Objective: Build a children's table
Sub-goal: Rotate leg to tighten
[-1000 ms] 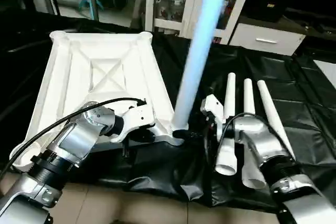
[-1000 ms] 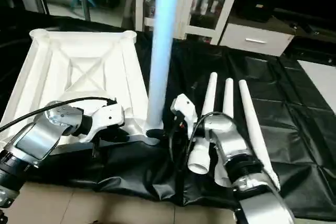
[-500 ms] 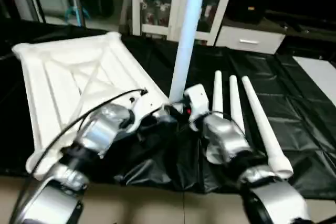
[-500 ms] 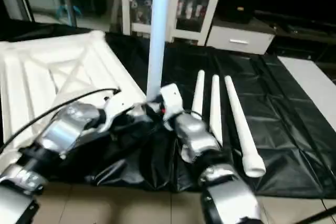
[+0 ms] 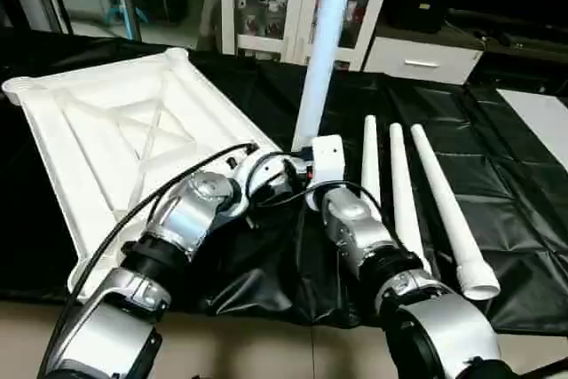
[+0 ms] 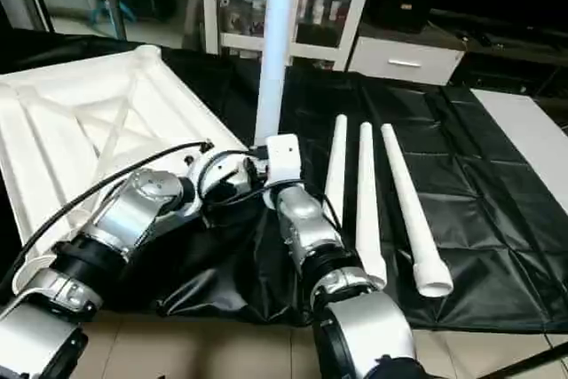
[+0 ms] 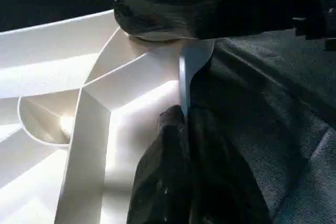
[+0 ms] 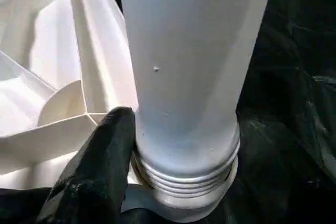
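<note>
At the near right corner of the top (image 5: 115, 130), one leg (image 5: 321, 42) stands upright in its socket, its long axis vertical and rising past the upper edge of the head views. Both claws meet at its base, at about 6 o'clock from the leg. The right claw (image 8: 173, 182) sits around the threaded foot of the leg, its black fingers (image 8: 100, 166) apart and one pad touching the tube just above the threads. The left claw (image 7: 184, 171) is pressed together on the thin side wall of the top beside that socket.

The right arm seems nearer to the leg, so turning or pushing it home probably falls to that arm.

The top is smooth white plastic with X ribs. Three more legs (image 5: 395, 193), long tapered tubes, lie side by side at 3 o'clock on the black-draped bench (image 5: 515, 193).
</note>
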Controlling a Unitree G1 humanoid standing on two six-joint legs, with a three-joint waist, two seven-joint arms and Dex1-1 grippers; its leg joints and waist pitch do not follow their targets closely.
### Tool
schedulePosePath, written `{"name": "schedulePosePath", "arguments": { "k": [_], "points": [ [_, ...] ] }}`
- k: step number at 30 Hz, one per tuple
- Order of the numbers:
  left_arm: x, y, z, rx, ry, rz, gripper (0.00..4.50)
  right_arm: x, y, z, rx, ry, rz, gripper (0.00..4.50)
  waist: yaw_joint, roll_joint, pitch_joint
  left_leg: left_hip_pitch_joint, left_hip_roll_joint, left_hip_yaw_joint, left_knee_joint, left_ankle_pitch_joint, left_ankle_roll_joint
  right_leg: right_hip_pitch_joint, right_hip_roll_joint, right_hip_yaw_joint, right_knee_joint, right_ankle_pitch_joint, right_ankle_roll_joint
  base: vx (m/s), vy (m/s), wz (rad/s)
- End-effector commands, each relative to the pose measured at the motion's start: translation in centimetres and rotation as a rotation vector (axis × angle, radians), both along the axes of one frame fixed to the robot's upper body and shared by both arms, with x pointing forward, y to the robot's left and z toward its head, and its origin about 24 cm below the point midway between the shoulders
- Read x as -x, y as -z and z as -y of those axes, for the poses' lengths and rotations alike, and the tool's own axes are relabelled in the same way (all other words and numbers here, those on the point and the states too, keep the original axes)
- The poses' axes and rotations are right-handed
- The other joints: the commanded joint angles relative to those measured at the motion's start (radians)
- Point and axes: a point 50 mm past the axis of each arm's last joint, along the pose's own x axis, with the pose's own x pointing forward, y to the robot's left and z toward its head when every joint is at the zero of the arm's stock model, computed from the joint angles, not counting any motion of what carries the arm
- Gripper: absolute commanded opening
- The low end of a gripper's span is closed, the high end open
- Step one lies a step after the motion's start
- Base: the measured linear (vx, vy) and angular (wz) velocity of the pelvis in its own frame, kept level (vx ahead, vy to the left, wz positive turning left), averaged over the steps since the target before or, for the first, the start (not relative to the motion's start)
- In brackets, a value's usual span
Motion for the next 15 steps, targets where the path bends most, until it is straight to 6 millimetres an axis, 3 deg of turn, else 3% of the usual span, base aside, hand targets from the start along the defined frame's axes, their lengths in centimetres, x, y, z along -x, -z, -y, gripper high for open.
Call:
{"name": "schedulePosePath", "arguments": {
  "k": [1, 5, 10, 15],
  "points": [
    [0.6, 1.8, -0.5, -0.049, -0.026, -0.050, 0.00, 0.4, 0.1, -0.8, -0.020, -0.066, 0.010, 3.47, 0.001, 0.019, -0.042, 0.004, 0.031, -0.012, -0.085, -0.398, -0.028, 0.016, -0.070, 0.044, -0.070, -0.333, -0.123, 0.000, 0.000, 0.00],
    [1.2, 2.0, -1.1, -0.055, 0.020, -0.073, 0.00, 0.1, -0.3, 0.8, -0.034, -0.107, 0.055, 3.84, 0.006, 0.019, -0.045, -0.004, 0.030, -0.009, -0.081, -0.360, -0.020, 0.019, -0.072, 0.047, -0.068, -0.321, -0.129, 0.000, 0.000, 0.00],
    [2.2, 2.6, -1.7, -0.059, 0.097, -0.121, 0.00, 0.3, -0.6, 2.8, -0.022, -0.237, 0.103, 4.29, 0.014, 0.020, -0.053, -0.012, 0.032, 0.000, -0.070, -0.210, -0.002, 0.031, -0.065, 0.045, -0.042, -0.118, -0.178, 0.000, 0.000, 0.00],
    [3.4, 3.1, -2.4, -0.071, 0.175, -0.190, 0.00, 1.0, -1.0, 4.6, 0.021, -0.433, 0.141, 4.44, 0.014, 0.023, -0.054, -0.010, 0.031, 0.003, -0.064, -0.155, 0.021, 0.037, -0.059, 0.042, -0.032, -0.020, -0.213, 0.000, 0.000, 0.00]
  ]
}}
